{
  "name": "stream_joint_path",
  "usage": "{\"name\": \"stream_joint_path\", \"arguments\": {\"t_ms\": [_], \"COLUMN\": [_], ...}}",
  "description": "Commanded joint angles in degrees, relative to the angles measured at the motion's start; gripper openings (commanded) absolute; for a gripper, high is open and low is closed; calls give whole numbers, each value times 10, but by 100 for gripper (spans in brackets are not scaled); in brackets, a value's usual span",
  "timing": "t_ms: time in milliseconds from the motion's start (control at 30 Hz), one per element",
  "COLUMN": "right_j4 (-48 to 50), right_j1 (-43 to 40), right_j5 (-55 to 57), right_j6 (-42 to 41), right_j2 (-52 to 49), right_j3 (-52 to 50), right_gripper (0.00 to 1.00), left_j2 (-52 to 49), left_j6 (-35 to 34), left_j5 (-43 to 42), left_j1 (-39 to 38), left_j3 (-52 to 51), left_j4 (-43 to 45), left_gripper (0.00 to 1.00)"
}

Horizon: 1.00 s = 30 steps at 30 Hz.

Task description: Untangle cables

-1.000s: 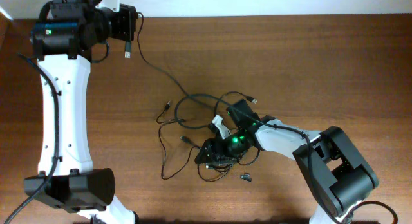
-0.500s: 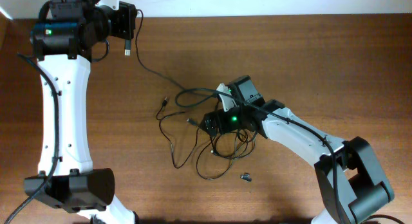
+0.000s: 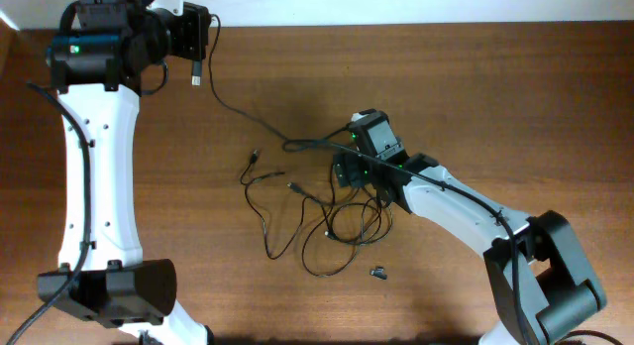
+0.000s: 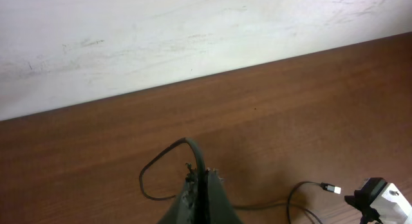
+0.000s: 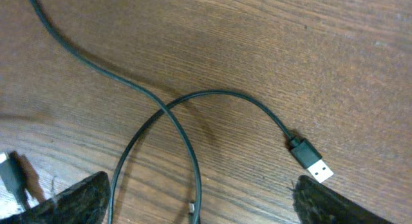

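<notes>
a: up at far-left corner of table, got left gripper clenched on one of the cables, short plug end dangling past it, long run sloping down into the knot mid-table

b: and right side?

a: right gripper released, jaws spread wide, nothing in them. hovering over top right of the knot, with a crossed loop and a usb plug lying flat between the fingers

b: step?

a: reads as mid-separation: one cord anchored, rest heaped in loops. probably picking a second strand now

b: next move needs?

a: dropping onto a single strand, not the crossing, closing there, then dragging right and toward the near edge, away from the anchored end. best to grab near the usb plug so the free end slides out of the loop

b: room?

a: plenty of bare wood right of the knot and along the far side. little beyond left gripper: close to far edge, wall right behind. worth steering clear of loose stub just below the heap
</notes>
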<state>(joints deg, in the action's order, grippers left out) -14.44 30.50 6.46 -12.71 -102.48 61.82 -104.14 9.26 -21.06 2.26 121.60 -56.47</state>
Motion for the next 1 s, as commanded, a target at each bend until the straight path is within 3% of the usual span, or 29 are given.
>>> {"name": "stream_joint_path", "arguments": {"t_ms": [0,67,300,367,400,433,733,967], "right_j4": [2,6,43,42,42,43,27,46], "right_j1": [-2,-2,-1,-1,-1,-1,-13,-104], "right_j5": [13,7,-34,-33,-33,-33,-11,229], "right_j6": [5,5,5,5,5,5,3,3], "right_j2": [-38,-44,-102,-111,-112,-112,-66,155], "right_j3": [5,5,5,5,5,5,14,16], "right_gripper": [85,62,57,49,30,4,4,4], "left_j2": [2,2,2,2,2,2,2,-22], "left_j6": [7,7,7,7,7,7,7,7], "left_j5": [-7,-6,-6,-6,-6,-6,19,59], "left_j1": [1,1,1,1,1,1,1,1], "left_j3": [2,2,2,2,2,2,2,2], "left_j4": [-2,-2,-2,-2,-2,-2,1,33], "left_gripper": [0,0,0,0,0,0,0,0]}}
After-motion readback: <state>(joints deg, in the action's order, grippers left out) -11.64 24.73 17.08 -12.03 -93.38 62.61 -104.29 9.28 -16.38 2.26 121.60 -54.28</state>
